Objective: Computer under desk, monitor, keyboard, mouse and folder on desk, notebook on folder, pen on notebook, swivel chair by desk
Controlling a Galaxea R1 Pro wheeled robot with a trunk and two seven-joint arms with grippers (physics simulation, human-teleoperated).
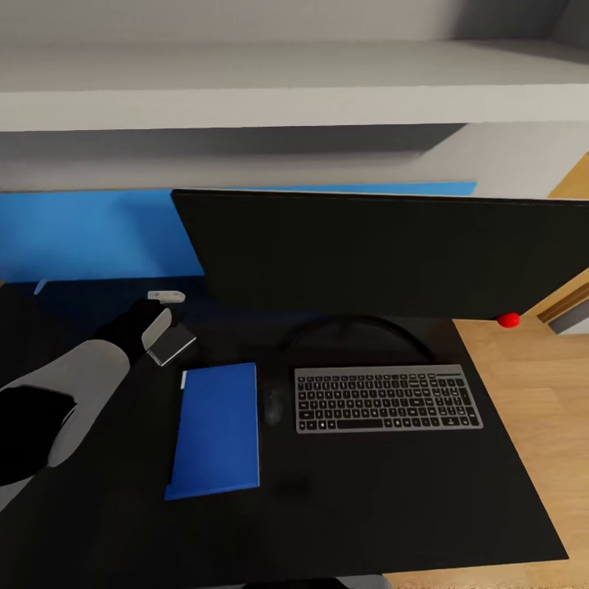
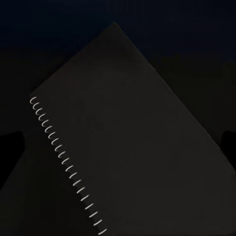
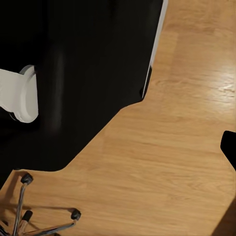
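Done, we judge: black flat monitor [image 1: 384, 249], silver-grey keyboard [image 1: 388, 398], dark mouse [image 1: 273, 404], bright blue folder [image 1: 217, 429] on black desk [image 1: 393, 507] | left: dark spiral notebook [image 2: 128, 142] under left gripper [image 1: 164, 327], fingers spread, frame centre-left; pen, chair | right gripper: we cannot tell

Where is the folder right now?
In the head view, the folder lies flat on the desk, just left of the mouse and keyboard.

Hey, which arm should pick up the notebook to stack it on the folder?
The left. Its pincer hangs over the desk just behind the folder, and its wrist camera looks straight down on the notebook. The right wrist camera faces the floor off the desk's edge.
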